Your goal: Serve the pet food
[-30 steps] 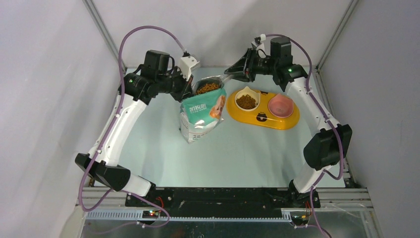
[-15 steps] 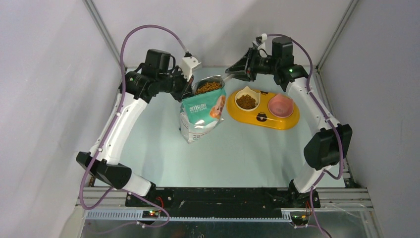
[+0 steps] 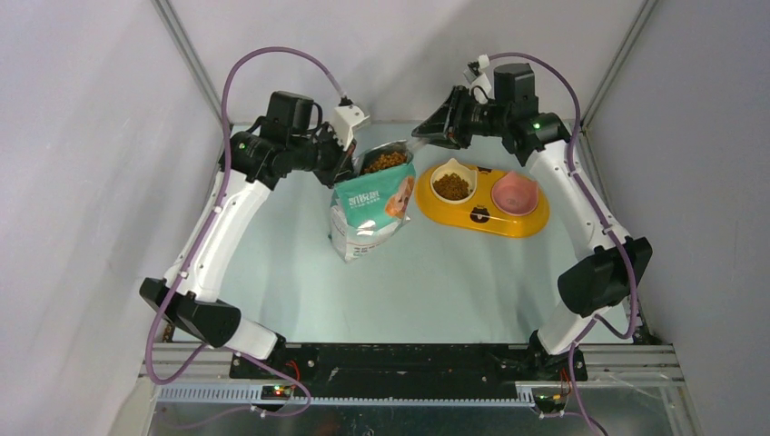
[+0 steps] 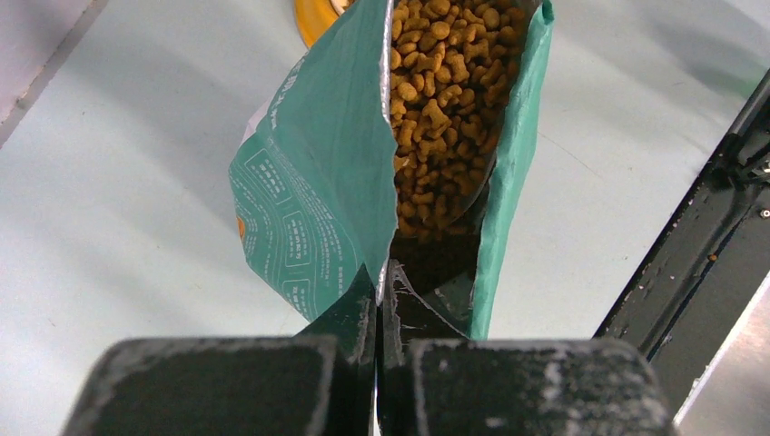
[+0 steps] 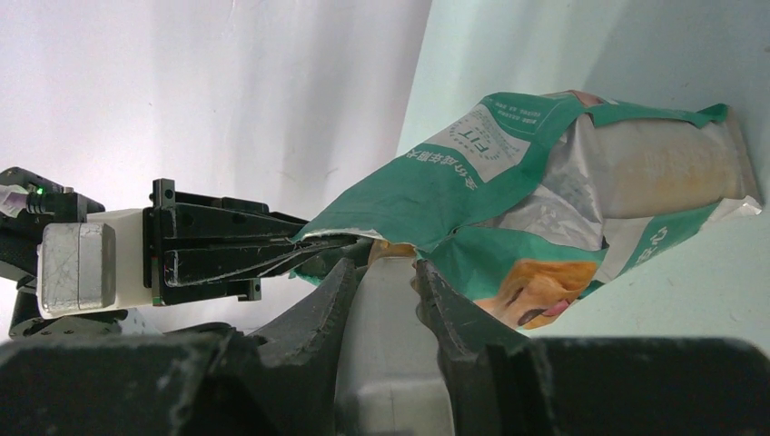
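Observation:
The teal-and-white bag (image 3: 368, 209) stands open at mid table, brown kibble (image 3: 385, 161) heaped in its mouth, also seen in the left wrist view (image 4: 440, 100). My left gripper (image 3: 346, 162) is shut on the bag's rim (image 4: 386, 277) and holds it open. My right gripper (image 3: 425, 138) is shut on the clear scoop's handle (image 5: 389, 327); the scoop's bowl reaches into the bag's mouth (image 5: 399, 250) and is hidden there. The yellow double-bowl feeder (image 3: 531, 222) lies right of the bag, kibble in its left bowl (image 3: 451, 186); its pink right bowl (image 3: 515, 193) holds none.
The enclosure's pale walls rise close behind both grippers. The black base rail (image 3: 409, 359) runs along the near edge. In the left wrist view a dark frame bar (image 4: 699, 236) crosses the right side.
My right gripper has shifted slightly with the scoop at the bag's mouth. The bag, the left gripper and the feeder have stayed put.

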Motion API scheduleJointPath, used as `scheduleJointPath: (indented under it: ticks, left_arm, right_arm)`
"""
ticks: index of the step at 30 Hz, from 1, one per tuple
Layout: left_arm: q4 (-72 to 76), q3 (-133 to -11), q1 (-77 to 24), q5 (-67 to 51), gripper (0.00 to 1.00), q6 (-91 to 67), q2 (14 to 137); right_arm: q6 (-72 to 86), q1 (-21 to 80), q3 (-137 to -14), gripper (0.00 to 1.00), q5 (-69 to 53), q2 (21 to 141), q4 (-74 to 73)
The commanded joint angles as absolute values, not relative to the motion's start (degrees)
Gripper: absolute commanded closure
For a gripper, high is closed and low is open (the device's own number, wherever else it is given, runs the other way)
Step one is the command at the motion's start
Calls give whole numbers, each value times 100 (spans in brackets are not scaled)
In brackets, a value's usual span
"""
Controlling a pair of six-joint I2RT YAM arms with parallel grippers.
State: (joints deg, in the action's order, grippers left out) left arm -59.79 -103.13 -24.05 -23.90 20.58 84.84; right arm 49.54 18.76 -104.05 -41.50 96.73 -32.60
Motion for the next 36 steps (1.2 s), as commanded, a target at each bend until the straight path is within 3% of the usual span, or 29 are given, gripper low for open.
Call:
scheduleJointPath:
  ticks: [1,36]
  left_arm:
    - [-6013,-10189,-2330,-2190,100,2241,8210]
    - [-6015,-10127,-2329,-2209,100,2202,8120]
  right_arm:
    - [4458,1796,-10693,100,-3511,9399,-3595]
    - [3652,2218,-10971,100,-2576,9099,-3835]
